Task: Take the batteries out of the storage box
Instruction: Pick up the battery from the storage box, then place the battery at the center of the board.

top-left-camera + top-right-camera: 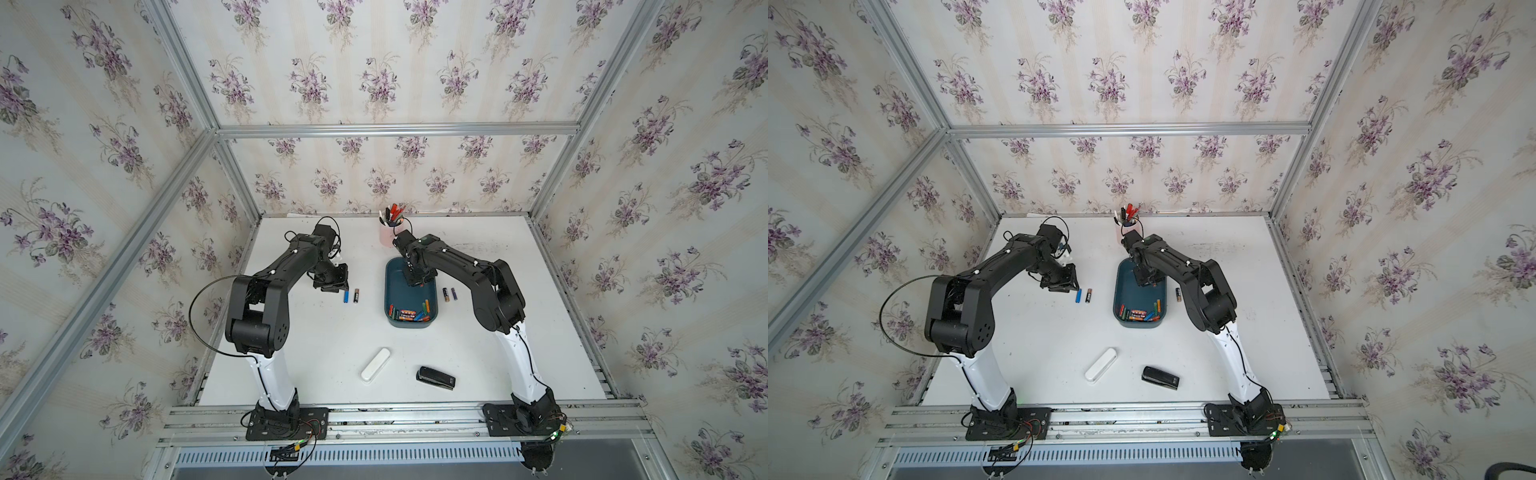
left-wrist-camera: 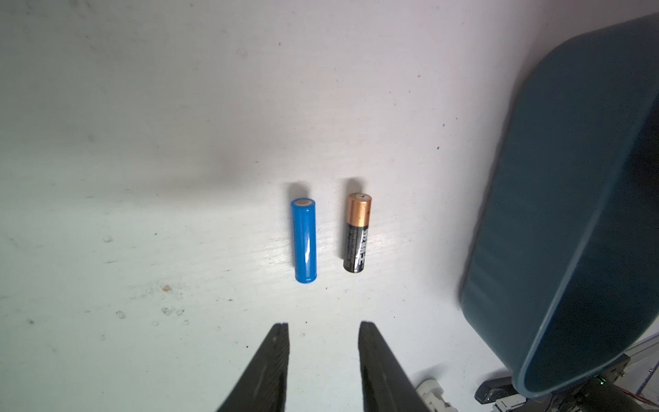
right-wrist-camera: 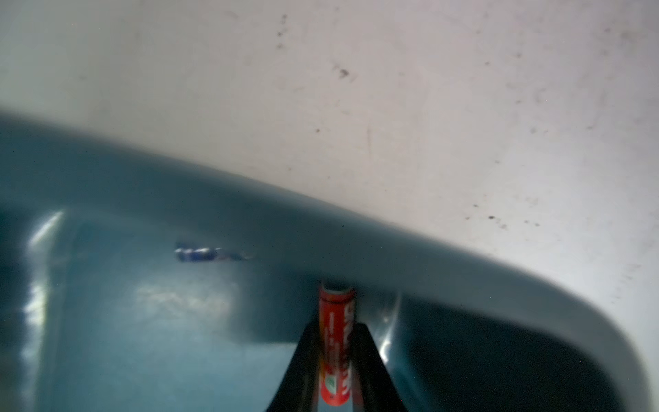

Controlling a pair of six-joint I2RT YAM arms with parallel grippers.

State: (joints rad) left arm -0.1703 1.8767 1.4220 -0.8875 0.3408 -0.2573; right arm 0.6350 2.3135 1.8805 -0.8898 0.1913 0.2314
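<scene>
Right end effector (image 3: 335, 326): pinching red battery (image 3: 335, 356) between its fingers, inside storage box (image 3: 214, 199), battery tip at the box wall.
Left end effector (image 2: 322, 324): spread; blue battery (image 2: 304, 240) and black-and-copper battery (image 2: 356, 233) lie side by side on tabletop (image 2: 142, 178), just ahead of its fingertips.
Other batteries (image 1: 409, 313): heaped at the box end away from the pinched one.

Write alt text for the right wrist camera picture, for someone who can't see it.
The right hand pinches a red battery between two black fingers, inside the dark teal storage box and close to its curved wall. Beyond the rim lies the scuffed white table.
</scene>
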